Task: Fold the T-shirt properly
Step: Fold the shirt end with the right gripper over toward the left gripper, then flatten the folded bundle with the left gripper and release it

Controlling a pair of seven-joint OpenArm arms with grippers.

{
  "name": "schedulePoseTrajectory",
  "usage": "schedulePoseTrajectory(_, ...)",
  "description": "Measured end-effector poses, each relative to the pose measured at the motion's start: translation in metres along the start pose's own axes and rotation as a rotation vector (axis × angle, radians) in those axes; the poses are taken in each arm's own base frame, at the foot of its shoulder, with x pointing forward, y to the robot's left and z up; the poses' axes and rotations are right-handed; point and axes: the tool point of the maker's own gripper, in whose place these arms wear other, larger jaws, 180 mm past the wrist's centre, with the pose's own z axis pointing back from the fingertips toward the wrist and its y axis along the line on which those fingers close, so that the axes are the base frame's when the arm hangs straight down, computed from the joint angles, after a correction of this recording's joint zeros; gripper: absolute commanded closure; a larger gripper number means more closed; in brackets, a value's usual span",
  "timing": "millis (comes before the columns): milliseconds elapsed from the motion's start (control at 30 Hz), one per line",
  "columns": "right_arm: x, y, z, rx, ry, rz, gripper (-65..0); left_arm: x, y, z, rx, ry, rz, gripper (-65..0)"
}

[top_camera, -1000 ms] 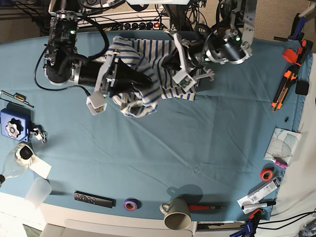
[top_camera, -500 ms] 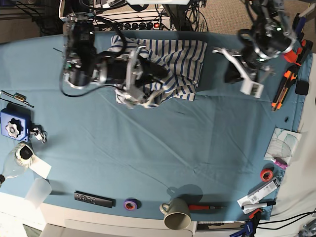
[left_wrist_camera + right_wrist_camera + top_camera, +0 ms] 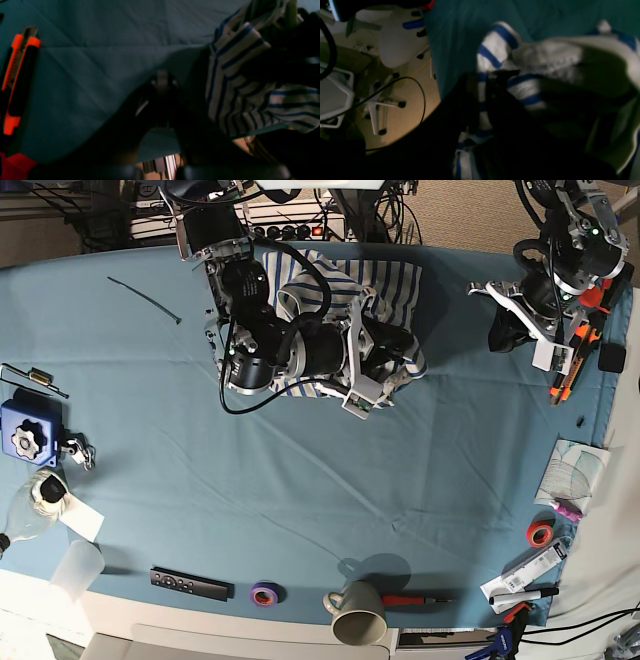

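The white, blue-striped T-shirt [image 3: 395,285] lies bunched at the table's far centre, partly under my right arm. My right gripper [image 3: 385,370] reaches across it to its right edge. In the right wrist view this gripper [image 3: 485,100] is shut on a fold of striped T-shirt fabric [image 3: 495,50]. My left gripper [image 3: 505,330] is off to the right, apart from the shirt. In the left wrist view it [image 3: 162,82] looks shut and empty over the teal cloth, with the shirt [image 3: 237,75] to its right.
An orange box cutter [image 3: 565,375] [image 3: 15,75] lies by the left gripper near the table's right edge. A mug [image 3: 355,612], a remote [image 3: 190,583] and a purple tape roll [image 3: 265,593] line the front edge. A blue device [image 3: 25,435] sits at the left.
My right arm has swept right across the shirt, carrying fabric with it. My left arm has drawn further right, away from the shirt and towards the box cutter.
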Motion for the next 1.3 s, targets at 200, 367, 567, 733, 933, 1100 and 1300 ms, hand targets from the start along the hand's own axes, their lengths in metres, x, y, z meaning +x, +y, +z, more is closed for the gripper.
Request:
schedulePoseTrajectory(200,-0.007,0.003,0.001,0.016,0.047,-0.001,-11.2,0.0,0.0,0.0,0.0,0.0,0.0,0.0)
schedulePoseTrajectory(367,0.019,0.032,0.004,0.185,-0.095,-0.04,-16.0,0.0,0.0,0.0,0.0,0.0,0.0,0.0)
schedulePoseTrajectory(567,0.049,0.048,0.021,0.255,-0.209,-0.007,-15.9,0.0,0.0,0.0,0.0,0.0,0.0,0.0)
schedulePoseTrajectory(733,0.059,0.015,0.048,0.145,-0.301,-0.049,-15.9,0.0,0.0,0.0,0.0,0.0,0.0,0.0)
schedulePoseTrajectory(933,0.053,-0.056,0.117,-0.123,-0.458,-0.166,-15.9,0.012,-0.033,0.003,-0.18,-0.07,-0.058,0.0)
schedulePoseTrajectory(1100,0.034,-0.094,0.178,-0.311,-0.566,-0.249,-15.9,0.019,-0.068,0.015,-0.381,-0.131,-0.129,0.0)
schedulePoseTrajectory(1300,-0.002,-0.119,0.222,-0.49,-0.514,-0.291,-15.9,0.018,-0.086,0.015,-0.456,-0.139,-0.154,0.0)
